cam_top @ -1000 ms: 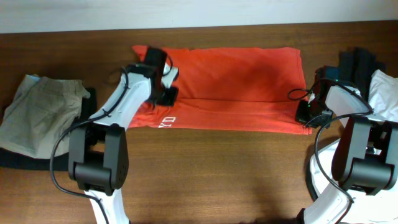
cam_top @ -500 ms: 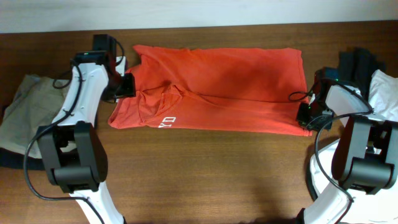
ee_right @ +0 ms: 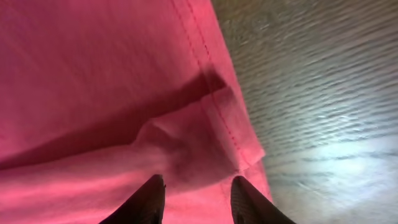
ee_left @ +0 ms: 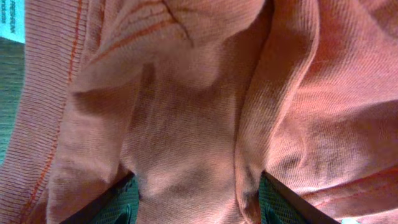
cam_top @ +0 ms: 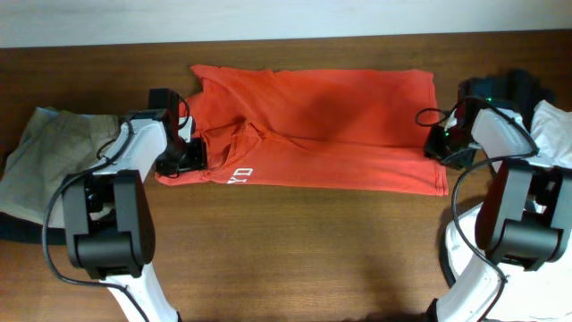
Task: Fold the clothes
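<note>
The clothes, an orange-red T-shirt with white lettering, lie folded lengthwise across the back of the table. My left gripper rests on the shirt's rumpled left end near the collar. In the left wrist view its jaws stand open, with wrinkled orange fabric lying loose between the green pads, and a white tag shows at the top left. My right gripper hovers at the shirt's right end. Its dark fingers are open over the stitched hem corner.
A beige garment lies on something black at the left edge. At the far right are a white shirt and a black garment. Bare wooden table spreads in front of the shirt.
Both grippers have opened and let go of the shirt. The left arm pulled the shirt's left end outward, then came down onto it. The right gripper shifted a little toward the back.
</note>
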